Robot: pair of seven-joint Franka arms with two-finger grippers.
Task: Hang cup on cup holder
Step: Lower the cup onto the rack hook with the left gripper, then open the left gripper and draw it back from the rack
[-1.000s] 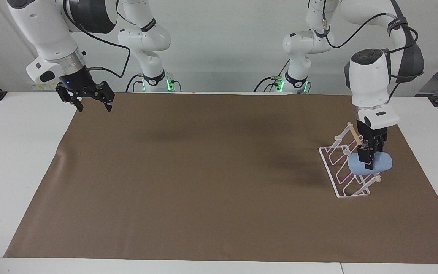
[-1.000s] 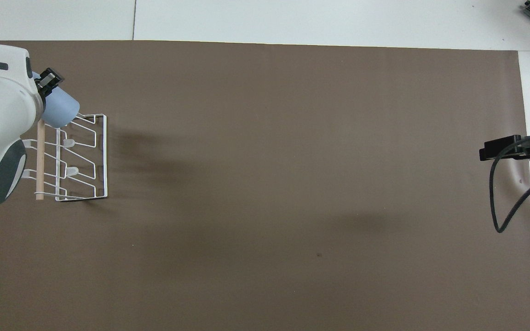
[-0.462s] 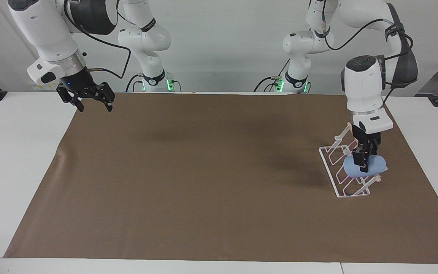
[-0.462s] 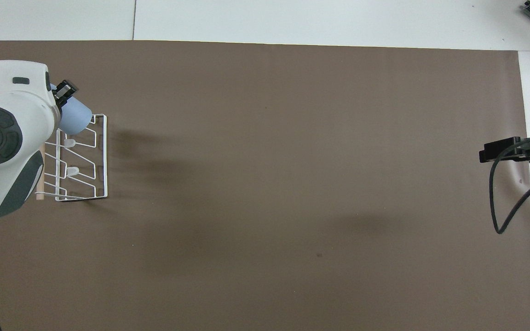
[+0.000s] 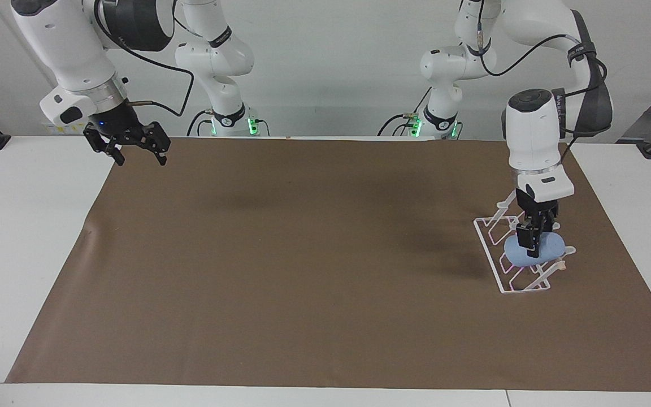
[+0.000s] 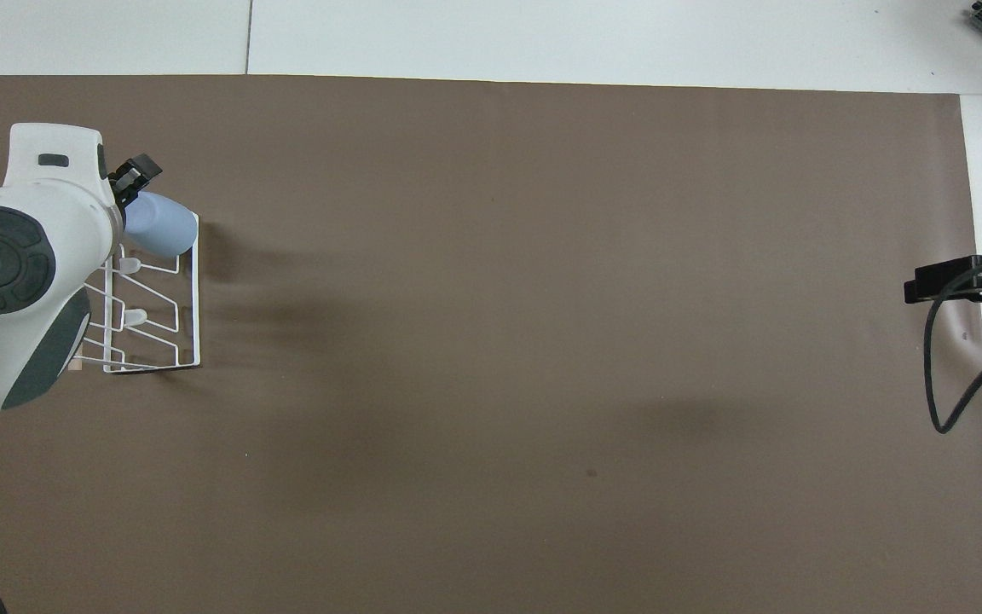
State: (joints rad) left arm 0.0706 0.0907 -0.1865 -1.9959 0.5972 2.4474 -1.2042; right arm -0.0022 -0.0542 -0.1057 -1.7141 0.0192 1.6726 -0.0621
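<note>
The light-blue cup [image 5: 551, 247] lies tilted on its side in my left gripper [image 5: 529, 244], which is open. It is low over the end of the white wire cup holder [image 5: 515, 289] that lies farther from the robots, down among the prongs. Whether a prong is inside it I cannot tell. In the overhead view the cup [image 6: 165, 225] points toward the table's middle over the cup holder's [image 6: 195, 298] outer edge. The wooden rod is mostly hidden under the arm. My right gripper [image 5: 137, 154] is open, empty and waits raised over the mat's corner near its base.
A brown mat [image 5: 303, 254] covers most of the white table [image 5: 14, 237]. The cup holder stands toward the left arm's end of the table. A black cable [image 6: 938, 375] hangs from the right arm.
My left gripper has moved down and toward the table's middle with the cup, bringing it from beside the rod to low among the prongs. The right gripper has hardly moved.
</note>
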